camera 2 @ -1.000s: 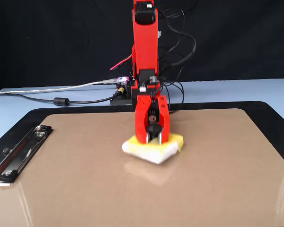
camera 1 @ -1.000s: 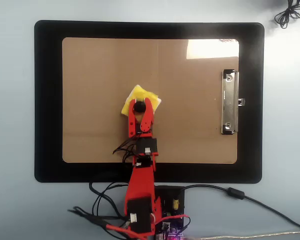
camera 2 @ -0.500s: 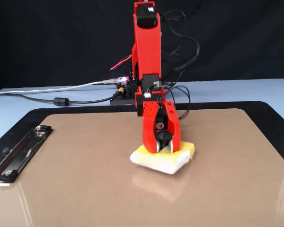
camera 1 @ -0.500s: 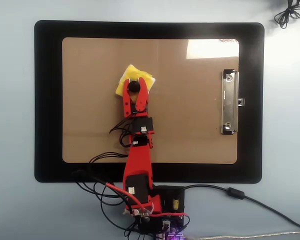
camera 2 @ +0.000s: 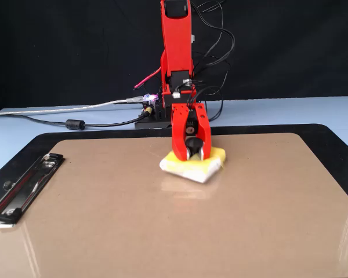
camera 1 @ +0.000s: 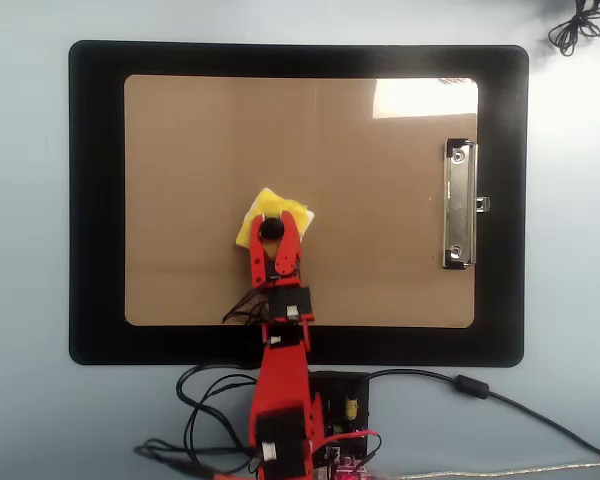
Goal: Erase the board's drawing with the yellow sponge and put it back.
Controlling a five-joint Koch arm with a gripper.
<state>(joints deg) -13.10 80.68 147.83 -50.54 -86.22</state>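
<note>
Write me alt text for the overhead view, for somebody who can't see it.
A red robot arm's gripper is closed on the black knob of a yellow sponge, which rests on a brown clipboard. The clipboard lies on a black mat, its silver clip at the right; no drawing is visible on it.

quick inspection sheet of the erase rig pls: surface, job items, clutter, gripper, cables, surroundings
Surface: pale blue table under a black mat.
Board: brown, lies on the mat; silver clip at its right end in the overhead view; glare patch at the top right.
Drawing: nothing seen on the bare parts of the board.
Yellow sponge: flat on the board, left of centre in the overhead view.
Clutter: nothing seen.
Gripper: jaws closed on the sponge's black knob.
Cables: black bundle by the arm's base, grey lead running right, coiled wire at the top right corner.
Surroundings: black backdrop behind the table.
</note>
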